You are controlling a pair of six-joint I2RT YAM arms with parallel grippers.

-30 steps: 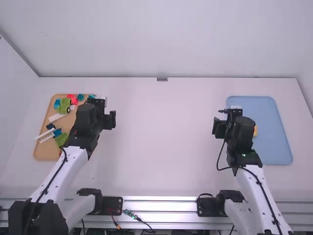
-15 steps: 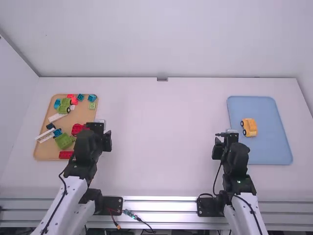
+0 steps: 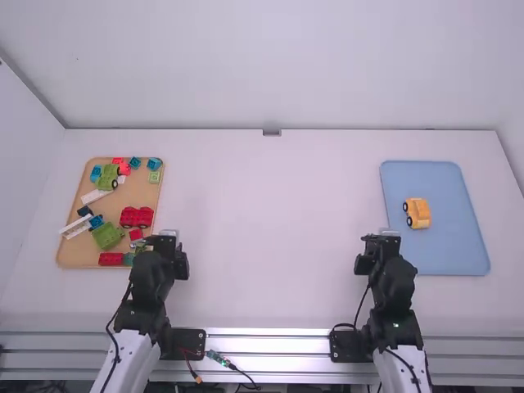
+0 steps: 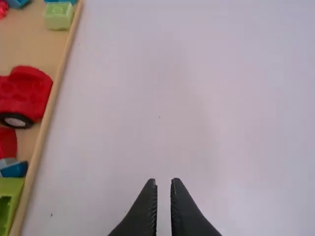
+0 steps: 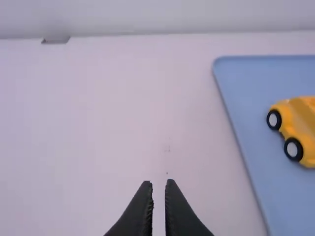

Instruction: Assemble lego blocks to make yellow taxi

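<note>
Yellow car [image 3: 418, 214] observed on blue tray [image 3: 446, 246], ahead and right of right gripper [image 3: 362, 263]; long axis directed roughly away from arms, wheels seen table-centre side. Both grippers, left [image 3: 181, 264] included, found parted by narrow gaps, nothing held.

Blue tray [image 3: 448, 254], orange-yellow car [image 3: 417, 213].

Left claw [image 3: 167, 247] and right claw [image 3: 382, 246] hover near their arms' bases, fingertips narrowly parted.
</note>
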